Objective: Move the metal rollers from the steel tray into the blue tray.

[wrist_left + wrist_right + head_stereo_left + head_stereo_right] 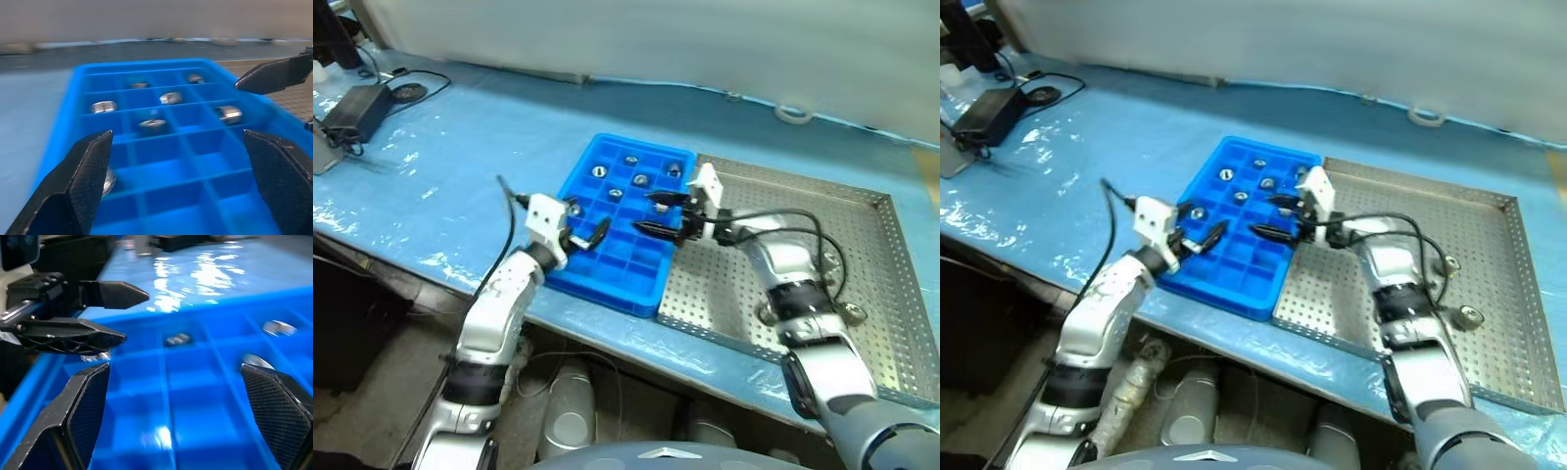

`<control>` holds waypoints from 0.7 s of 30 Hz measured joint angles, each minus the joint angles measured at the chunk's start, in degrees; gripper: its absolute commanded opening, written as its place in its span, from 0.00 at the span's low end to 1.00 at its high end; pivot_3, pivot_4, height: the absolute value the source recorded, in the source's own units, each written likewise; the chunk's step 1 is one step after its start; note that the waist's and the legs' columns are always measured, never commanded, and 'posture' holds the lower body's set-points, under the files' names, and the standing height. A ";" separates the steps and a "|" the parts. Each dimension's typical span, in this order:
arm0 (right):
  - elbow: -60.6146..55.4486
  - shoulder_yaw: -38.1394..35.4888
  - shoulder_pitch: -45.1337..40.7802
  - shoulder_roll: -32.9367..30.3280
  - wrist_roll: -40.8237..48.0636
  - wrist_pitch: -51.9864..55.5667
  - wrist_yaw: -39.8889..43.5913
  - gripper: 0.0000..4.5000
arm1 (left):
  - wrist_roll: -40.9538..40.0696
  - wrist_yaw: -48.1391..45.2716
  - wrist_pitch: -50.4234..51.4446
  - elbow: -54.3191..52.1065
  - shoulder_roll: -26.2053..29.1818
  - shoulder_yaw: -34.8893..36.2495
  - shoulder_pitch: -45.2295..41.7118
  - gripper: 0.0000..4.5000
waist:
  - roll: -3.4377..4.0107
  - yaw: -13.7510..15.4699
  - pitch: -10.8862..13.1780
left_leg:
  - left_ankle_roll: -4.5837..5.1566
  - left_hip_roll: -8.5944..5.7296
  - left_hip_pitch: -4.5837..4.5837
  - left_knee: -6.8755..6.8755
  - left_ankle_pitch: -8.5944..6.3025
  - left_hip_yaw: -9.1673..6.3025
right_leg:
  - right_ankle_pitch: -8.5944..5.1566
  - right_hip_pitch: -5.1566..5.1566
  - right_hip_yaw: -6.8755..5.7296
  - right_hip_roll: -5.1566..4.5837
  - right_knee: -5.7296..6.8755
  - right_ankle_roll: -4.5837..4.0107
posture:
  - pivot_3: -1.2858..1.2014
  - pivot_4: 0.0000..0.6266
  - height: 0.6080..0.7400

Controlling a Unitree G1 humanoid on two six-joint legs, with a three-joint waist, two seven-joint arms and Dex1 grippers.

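The blue tray (607, 282) lies mid-table with the steel tray (783, 191) touching its right side. Several metal rollers (640, 180) sit one to a compartment in the blue tray's far half, and one (574, 207) lies near its left wall. A few more rollers (1470, 315) rest on the steel tray's perforated floor. My left gripper (587, 233) is open over the blue tray's left side, nothing between its fingers. My right gripper (644, 211) is open and empty over the tray's right side, facing the left one. The right wrist view shows the left gripper's fingers (113, 293).
Blue plastic sheeting (480, 147) covers the table. A black power adapter (357, 110) with cables lies far left, and a roll of tape (793, 111) sits behind the steel tray. The table's front edge runs just below both trays.
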 measured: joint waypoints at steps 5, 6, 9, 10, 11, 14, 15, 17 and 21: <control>-16.37 -7.94 13.46 -4.44 2.77 6.50 -8.20 1.00 | 0.05 -8.20 -4.74 14.98 -3.41 -3.97 -10.78 0.99 | -0.04 -7.04 -0.03 | -0.10 0.01 -0.03 -0.08 0.10 0.09 | 0.16 -0.16 0.05 0.04 -0.08 -0.26 | 0.38 0.24 1.00; -19.81 -9.47 16.33 -4.58 3.37 7.73 -9.90 1.00 | 0.09 -9.75 -5.97 18.10 -4.39 -4.67 -12.92 0.99 | -0.05 -7.98 -0.03 | -0.09 0.01 -0.03 -0.09 0.09 0.10 | 0.14 -0.19 0.07 0.06 -0.10 -0.26 | 0.37 0.24 1.00; -29.69 -13.37 24.80 -4.66 5.30 11.23 -15.20 1.00 | 0.21 -14.08 -9.79 26.62 -7.14 -6.12 -18.65 0.99 | -0.03 -11.87 -0.06 | 0.12 0.00 -0.03 -0.09 -0.03 0.34 | 0.10 -0.28 0.31 0.08 -0.27 -0.23 | 0.34 0.24 1.00; -32.01 -14.21 26.80 -4.63 5.78 11.97 -16.61 1.00 | 0.26 -15.33 -10.91 28.87 -7.90 -6.37 -19.88 0.99 | -0.04 -12.83 -0.06 | 0.20 0.01 -0.02 -0.08 -0.08 0.40 | 0.09 -0.30 0.39 0.09 -0.32 -0.21 | 0.33 0.24 1.00; -34.61 -15.23 29.18 -4.58 6.32 12.79 -18.22 1.00 | 0.32 -16.82 -12.29 31.90 -8.75 -6.74 -21.40 0.99 | -0.03 -13.69 -0.07 | 0.26 0.00 0.00 -0.07 -0.12 0.47 | 0.09 -0.31 0.48 0.09 -0.36 -0.21 | 0.33 0.24 1.00; -39.95 -16.78 33.24 -4.25 7.82 14.53 -21.65 1.00 | 0.90 -19.79 -15.52 38.39 -10.43 -7.28 -23.62 0.99 | -0.03 -15.84 -0.08 | 0.39 0.00 0.04 -0.02 -0.21 0.58 | -0.14 -0.32 0.63 0.11 -0.48 0.19 | 0.30 0.24 1.00; -41.11 -17.23 33.92 -4.26 8.22 14.89 -22.53 1.00 | 1.02 -20.46 -16.27 40.32 -11.09 -7.25 -24.17 0.99 | -0.03 -16.27 -0.07 | 0.43 -0.01 0.03 0.01 -0.23 0.61 | -0.15 -0.32 0.67 0.10 -0.50 0.22 | 0.30 0.24 1.00; -42.55 -18.15 34.65 -4.46 8.78 15.17 -23.83 1.00 | 1.21 -21.26 -17.60 43.90 -12.24 -7.24 -25.21 0.99 | -0.04 -16.66 -0.07 | 0.49 -0.02 0.03 0.11 -0.27 0.67 | -0.15 -0.31 0.73 0.08 -0.52 0.25 | 0.29 0.24 1.00; -43.04 -18.49 34.69 -5.44 9.51 15.28 -25.33 1.00 | 3.69 -21.39 -22.06 50.91 -14.10 -7.35 -28.30 0.99 | -0.02 -17.06 -0.09 | 0.58 -0.06 0.01 0.13 -0.33 0.68 | -0.10 -0.14 0.77 0.07 -1.00 0.35 | 0.30 0.24 1.00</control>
